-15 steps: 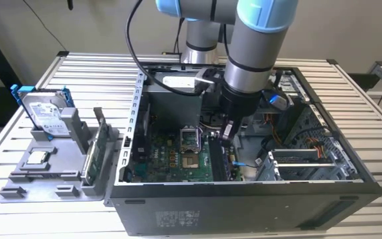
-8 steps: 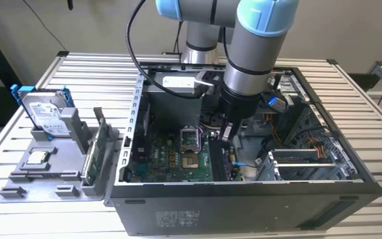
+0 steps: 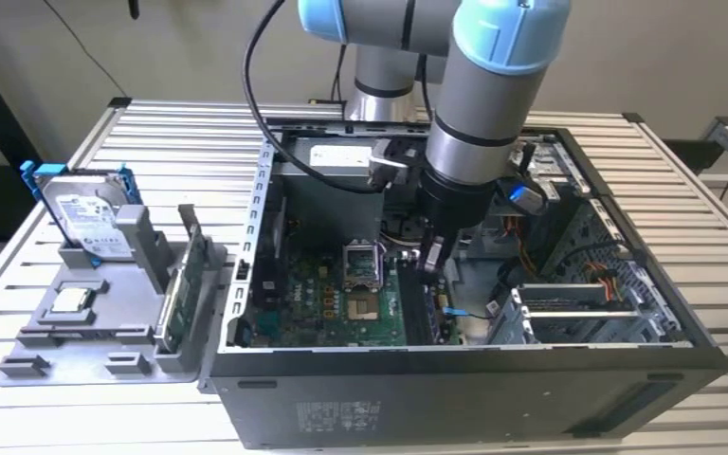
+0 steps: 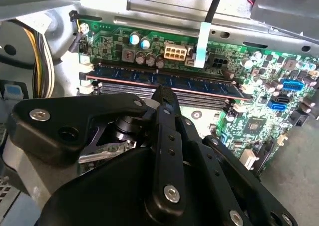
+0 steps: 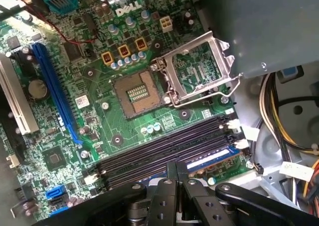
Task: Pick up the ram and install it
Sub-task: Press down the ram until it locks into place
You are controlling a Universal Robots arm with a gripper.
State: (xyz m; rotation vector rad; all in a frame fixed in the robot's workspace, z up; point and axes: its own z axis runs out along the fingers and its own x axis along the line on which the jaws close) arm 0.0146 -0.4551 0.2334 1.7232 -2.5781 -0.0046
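Here the long, thin, dark blue ram stick (image 4: pixel 164 81) sits on its edge in a slot on the green main board (image 5: pixel 99 86) inside the open grey computer case (image 3: pixel 465 370). In the second wrist view it has a row of flat dark chips along its side and a thin copper-coloured line along its top edge. It lies just beside the long black empty slots (image 5: pixel 164 149). In the first wrist view a short bit of its blue side (image 5: pixel 212 157) peeks out near the white clips at the slot ends.

The black metal hand (image 4: pixel 162 94) is right over the ram, with its fingertips pressed together and the tip touching or almost touching the stick's top edge. It is not gripping the stick.

White letters are printed on the board near the top of the first wrist view.

On the slatted metal surface (image 3: pixel 149 123), toward the exterior view's left, a grey plastic holder (image 3: pixel 99 332) carries a silver hard drive in a blue frame (image 3: pixel 86 213) and a green card standing on edge (image 3: pixel 177 299).
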